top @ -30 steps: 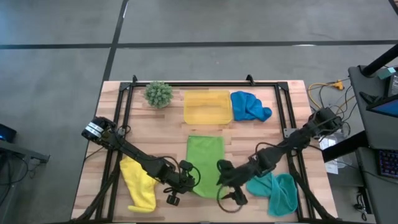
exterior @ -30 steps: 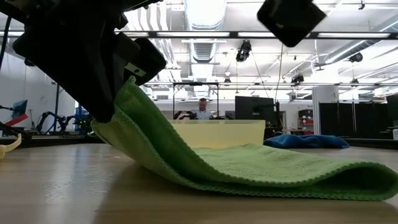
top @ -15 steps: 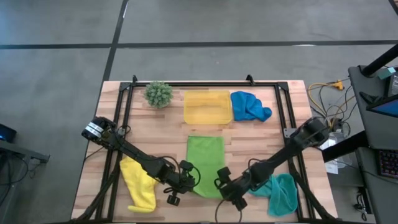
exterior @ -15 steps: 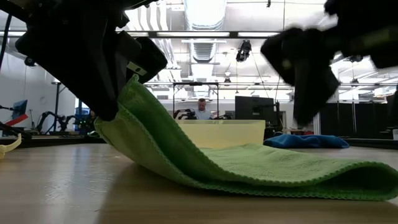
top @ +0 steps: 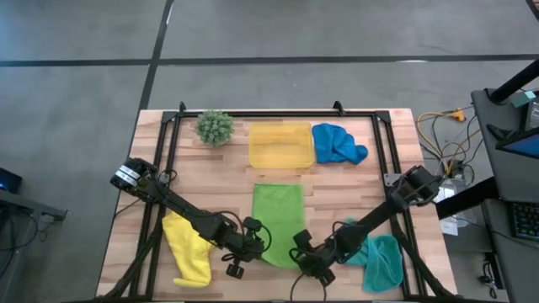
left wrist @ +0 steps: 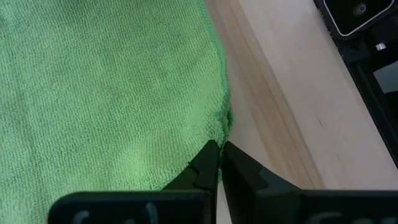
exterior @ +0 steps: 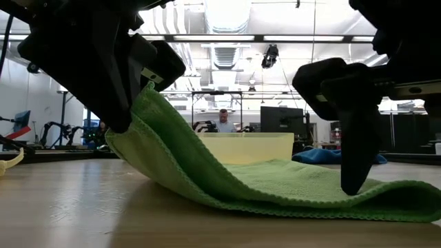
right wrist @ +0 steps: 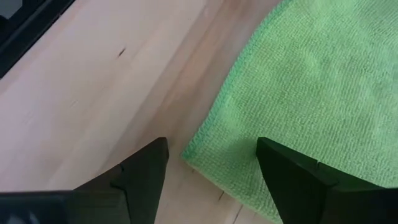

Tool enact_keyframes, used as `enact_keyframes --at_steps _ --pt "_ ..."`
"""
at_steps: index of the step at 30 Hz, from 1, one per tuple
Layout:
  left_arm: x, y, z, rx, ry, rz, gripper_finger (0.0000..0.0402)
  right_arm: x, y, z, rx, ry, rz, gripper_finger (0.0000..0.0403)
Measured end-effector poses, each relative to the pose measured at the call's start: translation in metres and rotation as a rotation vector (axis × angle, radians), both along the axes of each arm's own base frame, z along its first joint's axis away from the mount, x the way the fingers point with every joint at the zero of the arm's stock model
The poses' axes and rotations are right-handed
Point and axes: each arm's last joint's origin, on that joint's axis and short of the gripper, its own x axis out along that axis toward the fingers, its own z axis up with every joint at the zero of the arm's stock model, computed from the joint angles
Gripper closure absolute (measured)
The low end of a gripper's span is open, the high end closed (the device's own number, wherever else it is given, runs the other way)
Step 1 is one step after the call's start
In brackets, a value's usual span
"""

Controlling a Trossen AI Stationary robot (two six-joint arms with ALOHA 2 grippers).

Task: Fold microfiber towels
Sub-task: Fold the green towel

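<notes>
A lime green towel [top: 278, 220] lies at the table's middle, its near left corner raised off the wood. My left gripper [left wrist: 217, 158] is shut on that corner. My right gripper [right wrist: 211, 168] stands open and low over the towel's near right corner [right wrist: 188, 152]. One of its fingers [right wrist: 146, 174] is over bare wood and the other [right wrist: 292, 180] over the cloth. A yellow towel [top: 189, 248] lies crumpled at the near left, a teal one [top: 381, 259] at the near right and a blue one [top: 338, 143] at the far right. My left gripper pinches the green towel's near left corner [left wrist: 225, 124] between its two fingertips, slanting down from the far left. That corner [exterior: 148, 103] is lifted, and the cloth slopes down from it to the part lying flat on the table. My right gripper: whether its fingertip [exterior: 351, 186] touches the cloth, I cannot tell.
A yellow tray [top: 280, 145] stands behind the green towel, with a spiky green plant [top: 215, 126] to its left. A dark metal frame [top: 278, 114] runs along the table's far and side edges. A person sits in the room beyond the table [exterior: 224, 120].
My right gripper has come down toward the green towel's near right corner and rolled about its own axis, staying open. My left gripper has kept the other corner lifted, and the towel has not shifted.
</notes>
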Motion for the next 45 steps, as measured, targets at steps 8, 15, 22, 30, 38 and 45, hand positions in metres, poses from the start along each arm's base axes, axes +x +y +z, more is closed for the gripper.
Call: enact_keyframes --at_steps 8,15,22,30,38,45 --pt "0.0 0.0 0.0 0.001 0.001 0.0 0.0402 -0.004 0.005 -0.001 -0.077 -0.057 -0.041 0.0218" --pt "0.0 0.0 0.0 0.002 0.001 -0.001 0.0401 -0.012 0.014 -0.002 -0.113 -0.078 -0.031 0.0299" --pt "0.0 0.0 0.0 0.004 0.0 -0.004 0.0401 -0.012 0.014 0.0 -0.102 -0.072 -0.05 0.0369" --pt "-0.001 0.001 0.006 -0.005 -0.015 -0.004 0.0402 -0.004 0.019 0.018 -0.101 -0.033 -0.112 0.0393" --pt "-0.009 0.004 0.033 -0.055 -0.07 -0.02 0.0402 -0.003 0.023 0.057 0.116 0.038 -0.151 0.0394" --pt "-0.018 -0.005 0.035 -0.071 -0.051 -0.056 0.0402 -0.012 0.019 0.08 0.266 0.066 -0.199 0.0394"
